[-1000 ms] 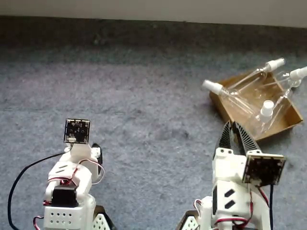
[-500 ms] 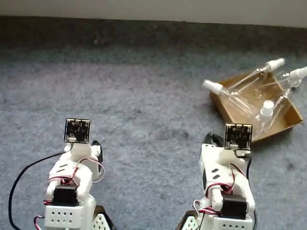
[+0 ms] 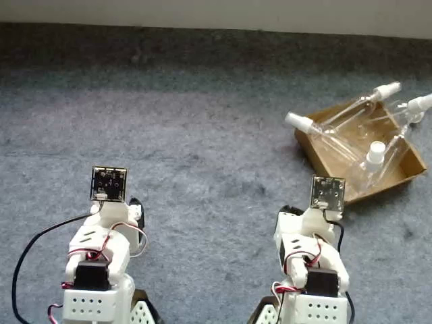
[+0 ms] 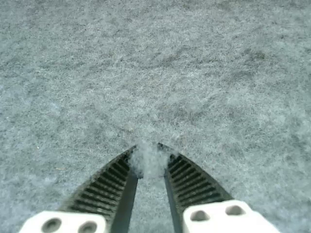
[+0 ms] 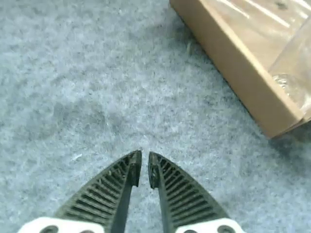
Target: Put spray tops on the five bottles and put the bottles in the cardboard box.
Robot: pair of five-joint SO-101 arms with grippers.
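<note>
The cardboard box (image 3: pixel 314 152) is a shallow, open brown tray that sits askew on the grey carpet (image 3: pixel 202 135). The bottles (image 3: pixel 337 142) lie inside it on their sides. They are slim and clear, and the brown base shows through them. Each one that can be made out carries a white spray top (image 3: pixel 376 152). Four tops can be counted. One pokes over the box's corner on the side facing the left arm, two stick out past its far rim, and one lies over the middle. The glassy bodies overlap, so the exact number of bottles cannot be told.

In the right wrist view, the box's plain side wall (image 5: pixel 233 63) runs slantwise. A bit of clear bottle (image 5: pixel 296 63) shows above it.

The right gripper (image 5: pixel 145 167) is just short of the box's near wall, low over the carpet. Its jaws are clenched, with a hairline slit between the tips and nothing in them.

The left gripper (image 4: pixel 150 158) is well apart from the box, across the carpet. Its tips are low over the carpet, and its jaws are drawn almost together around a tuft of fuzz.
</note>
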